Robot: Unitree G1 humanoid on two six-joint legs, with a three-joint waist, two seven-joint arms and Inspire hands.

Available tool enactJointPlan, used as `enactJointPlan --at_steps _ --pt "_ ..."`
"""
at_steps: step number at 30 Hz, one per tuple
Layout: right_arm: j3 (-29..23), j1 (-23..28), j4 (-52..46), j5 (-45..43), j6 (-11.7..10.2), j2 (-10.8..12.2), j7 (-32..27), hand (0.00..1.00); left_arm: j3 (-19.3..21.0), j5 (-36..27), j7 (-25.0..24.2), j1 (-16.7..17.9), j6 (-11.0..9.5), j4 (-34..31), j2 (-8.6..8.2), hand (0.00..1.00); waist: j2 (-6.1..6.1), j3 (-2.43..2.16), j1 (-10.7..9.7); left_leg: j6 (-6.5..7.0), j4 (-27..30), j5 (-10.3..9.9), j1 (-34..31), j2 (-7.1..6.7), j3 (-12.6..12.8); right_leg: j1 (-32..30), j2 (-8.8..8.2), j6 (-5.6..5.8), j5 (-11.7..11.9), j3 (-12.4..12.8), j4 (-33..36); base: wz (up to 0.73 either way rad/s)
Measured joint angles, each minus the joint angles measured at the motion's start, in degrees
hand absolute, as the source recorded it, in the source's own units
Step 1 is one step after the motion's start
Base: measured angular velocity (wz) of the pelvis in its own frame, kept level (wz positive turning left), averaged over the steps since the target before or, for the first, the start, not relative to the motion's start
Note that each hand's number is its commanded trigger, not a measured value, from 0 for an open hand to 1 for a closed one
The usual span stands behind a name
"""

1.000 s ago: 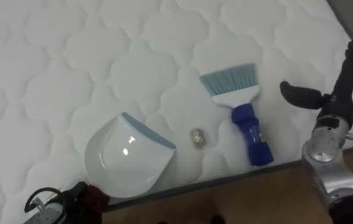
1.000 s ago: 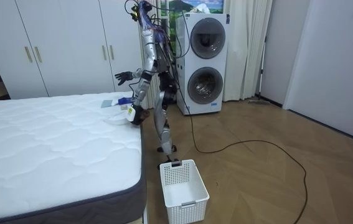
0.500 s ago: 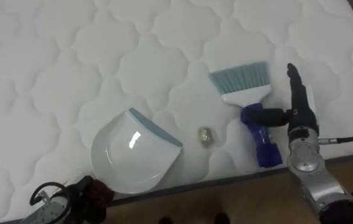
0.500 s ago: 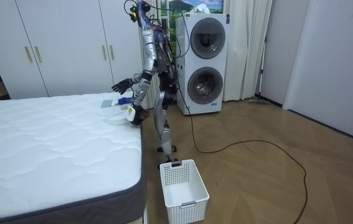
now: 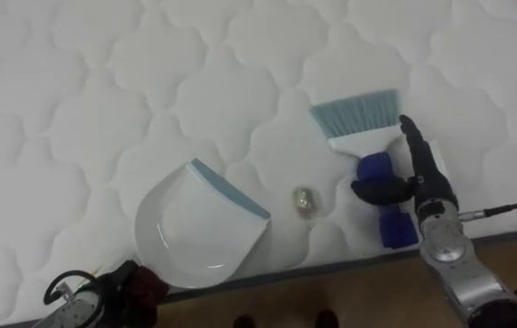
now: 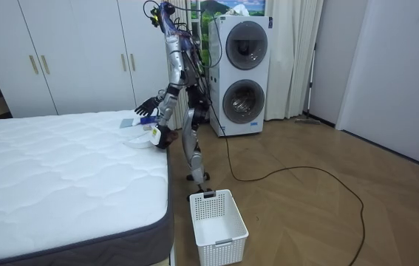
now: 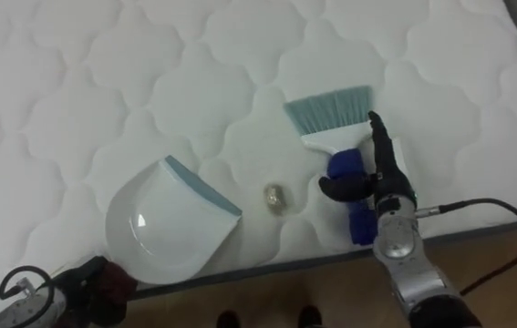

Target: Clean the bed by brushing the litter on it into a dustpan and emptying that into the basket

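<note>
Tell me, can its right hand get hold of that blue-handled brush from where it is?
Probably yes. The right hand is open right above the brush, thumb across its blue handle, and nothing lies between them.

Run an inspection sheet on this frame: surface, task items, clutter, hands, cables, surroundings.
Surface: white quilted mattress, bare of bedding.
Job's things: brush with a blue handle, bristles pointing away from the robot; white dustpan with a blue lip, near the bed edge; small scrap lying between them, touching neither.
Clutter: nothing seen.
Hands: right hand over the brush handle, fingers straight, thumb across the handle, not closed. Left hand at the bed edge below the dustpan.
Cables: nothing seen beyond the robot's own.
Surroundings: white basket on the wood floor, stacked washer and dryer, white wardrobes.
</note>
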Motion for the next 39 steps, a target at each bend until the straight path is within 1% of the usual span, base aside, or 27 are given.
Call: enactJointPlan --at_steps 4,9,11,16,19,20,21,22,23,24,26,29,33,39 --pt "0.7 0.57 0.31 -0.34 0.67 -0.01 1.17 0.0 -0.25 -0.18 0.12 -0.05 -0.01 0.08 0.0 1.0 0.01 -0.04 0.12 0.0 0.09 0.0 0.03 0.03 0.0 0.03 0.01 0.0 0.01 -0.07 0.08 0.0" --pt "3.44 1.49 0.93 -0.27 1.81 0.13 2.79 0.0 -0.72 -0.7 0.11 -0.04 0.02 -0.28 0.0 1.0 0.05 -0.06 0.17 0.0 0.19 0.0 0.04 0.31 -0.02 0.5 0.01 -0.08 0.09 -0.99 -0.21 0.07" --pt "3.86 1.48 1.39 -0.26 1.86 0.14 3.4 0.0 -0.9 -0.71 0.11 -0.04 0.03 -0.34 -0.01 1.0 0.07 -0.07 0.27 0.0 0.23 0.0 0.04 0.36 -0.02 0.53 0.01 -0.09 0.1 -1.09 -0.18 0.03" --pt "3.79 1.28 3.81 -0.83 1.81 0.0 3.77 0.0 -1.26 -0.71 0.05 -0.02 0.04 -0.35 -0.01 1.0 0.32 -0.37 0.25 0.0 0.21 0.0 0.28 0.41 -0.09 0.97 0.02 -0.11 0.11 -1.44 -0.3 0.02" --pt "3.78 1.27 6.22 -2.01 1.36 -0.06 4.09 0.0 -1.49 -0.74 0.03 -0.01 0.06 -0.14 -0.01 1.0 0.57 -0.56 0.1 0.0 0.32 0.0 0.5 0.42 -0.41 1.42 0.0 -0.11 0.11 -1.72 -0.31 0.04" --pt "3.78 1.28 6.94 -2.03 1.24 -0.21 4.25 0.05 -1.73 -0.75 0.03 -0.06 0.11 -0.14 -0.01 1.0 0.71 -0.65 -0.08 0.0 0.38 0.0 0.53 0.41 -0.64 1.61 -0.06 -0.11 0.11 -2.1 -0.33 0.07" --pt "3.79 1.26 7.31 -2.02 1.27 -0.24 4.36 0.21 -1.89 -0.75 0.03 -0.27 0.16 -0.16 -0.01 1.0 0.77 -0.69 -0.27 0.0 0.52 0.0 0.68 0.45 -0.65 1.81 -0.03 -0.12 0.11 -2.14 -0.37 0.06" --pt "3.79 1.26 7.41 -2.02 1.29 -0.24 4.42 0.46 -1.94 -0.75 0.01 -0.29 0.18 -0.12 -0.01 1.0 0.82 -0.72 -0.3 0.0 0.63 0.0 0.75 0.47 -0.65 1.94 -0.03 -0.12 0.11 -2.16 -0.37 0.0" --pt "3.8 1.26 7.66 -2.08 1.36 -0.23 4.69 0.58 -2.09 -0.75 -0.02 -0.03 0.2 0.01 -0.01 1.0 0.88 -0.76 -0.39 0.0 0.66 0.0 0.92 0.48 -0.68 2.15 -0.03 -0.12 0.12 -2.19 -0.33 0.0" --pt "3.8 1.2 8.41 -2.06 1.34 -0.22 4.9 0.74 -2.22 -0.86 -0.03 -0.01 0.25 0.28 -0.01 1.0 0.92 -0.78 -0.53 0.0 0.64 0.0 1.04 0.48 -0.68 2.27 -0.04 -0.13 0.12 -2.23 -0.28 0.0" --pt "3.65 1.12 9.32 -2.13 1.31 -0.34 4.82 1.0 -2.48 -0.85 -0.04 -0.19 0.3 0.27 0.0 1.0 0.92 -0.78 -0.67 0.0 0.63 0.0 1.12 0.49 -0.78 2.43 -0.03 -0.19 0.15 -2.37 -0.29 0.02" --pt "2.79 1.44 10.52 -2.3 1.33 -1.02 4.57 1.0 -2.82 -0.82 -0.04 -0.1 0.31 0.17 0.0 1.0 0.93 -0.79 -0.9 0.0 0.79 -0.02 1.15 0.59 -1.3 3.04 0.09 -0.33 0.25 -2.92 -1.21 0.07" --pt "2.55 1.36 12.67 -2.14 1.33 -1.78 4.61 1.0 -2.99 -0.82 -0.12 -0.08 0.31 -0.07 0.04 1.0 0.91 -0.8 -0.76 -0.02 1.08 -0.03 1.0 0.62 -1.45 3.05 0.14 -0.35 0.29 -2.94 -1.3 0.01" --pt "2.11 1.24 13.93 -2.38 1.15 -1.77 4.85 1.0 -2.97 -0.67 -1.1 -0.42 0.24 -0.32 0.39 1.0 0.89 -0.79 -0.69 -0.01 1.2 -0.03 0.79 0.54 -1.7 2.98 0.05 -0.3 0.32 -3.02 -1.11 0.0"
